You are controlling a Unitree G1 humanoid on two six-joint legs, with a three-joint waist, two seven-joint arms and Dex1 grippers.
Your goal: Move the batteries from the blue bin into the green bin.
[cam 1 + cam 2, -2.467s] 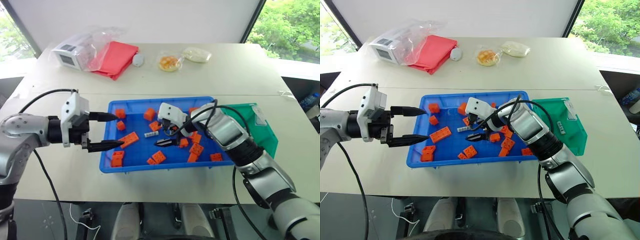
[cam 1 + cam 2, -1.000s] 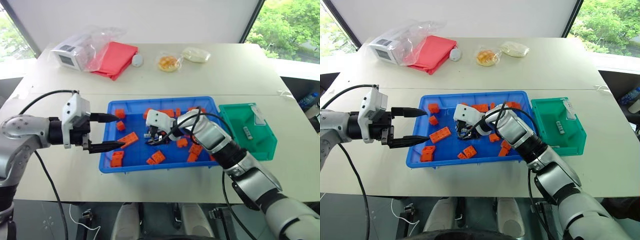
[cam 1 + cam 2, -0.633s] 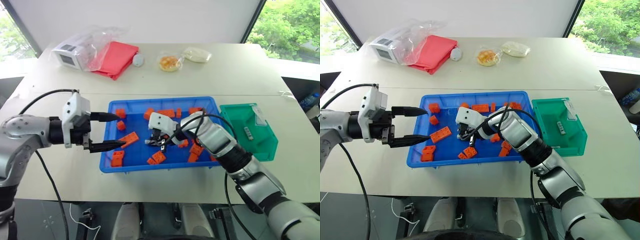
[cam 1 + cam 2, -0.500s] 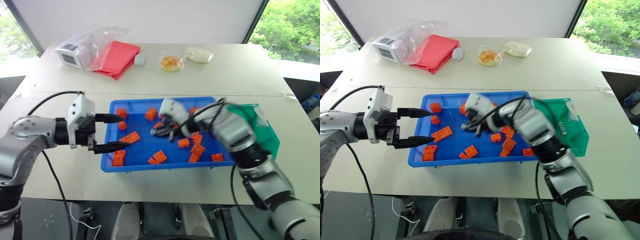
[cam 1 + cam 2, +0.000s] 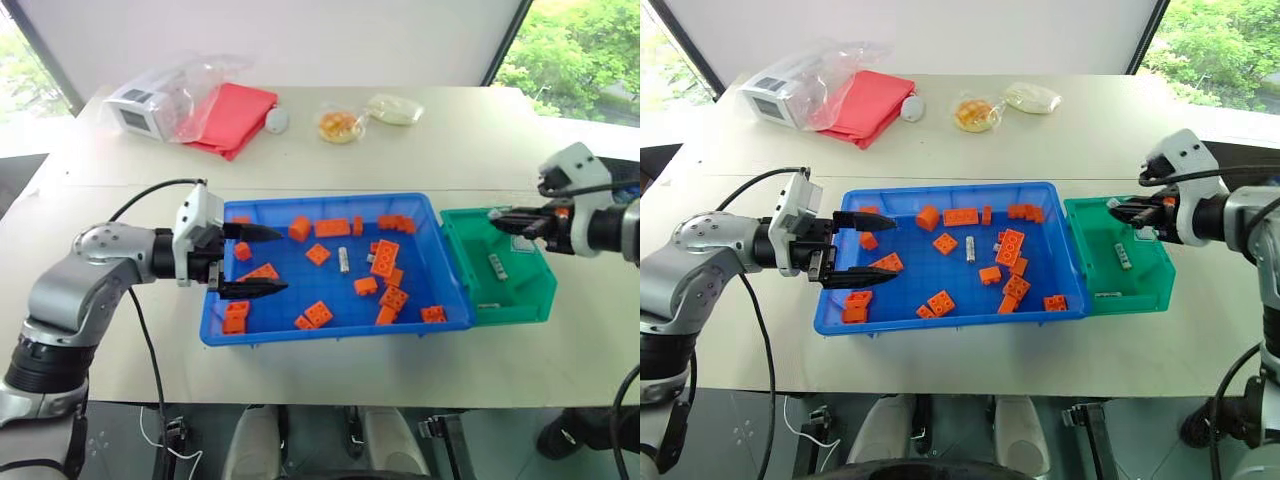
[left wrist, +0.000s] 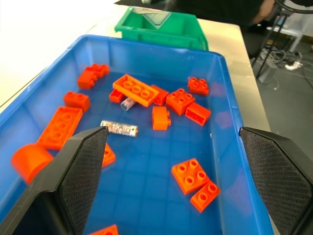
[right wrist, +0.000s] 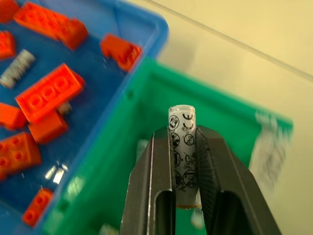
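Swinging clear of the blue bin (image 5: 420, 210), the right tool (image 7: 186, 161) is now hovering over the green bin (image 5: 540, 300), clamping a battery (image 7: 182, 147) upright between its fingers. Left tool (image 5: 250, 260) is waiting spread wide at the blue bin's far end from the green bin. Two batteries (image 5: 1123, 255) are already lying in the green bin; another battery (image 5: 343, 260) is sitting among orange bricks (image 5: 384, 258) in the blue bin. Best release: lower first, then let go so nothing bounces out. Beyond the blue bin, the pale surface (image 5: 450, 140) is carrying a red cloth (image 5: 232, 115).
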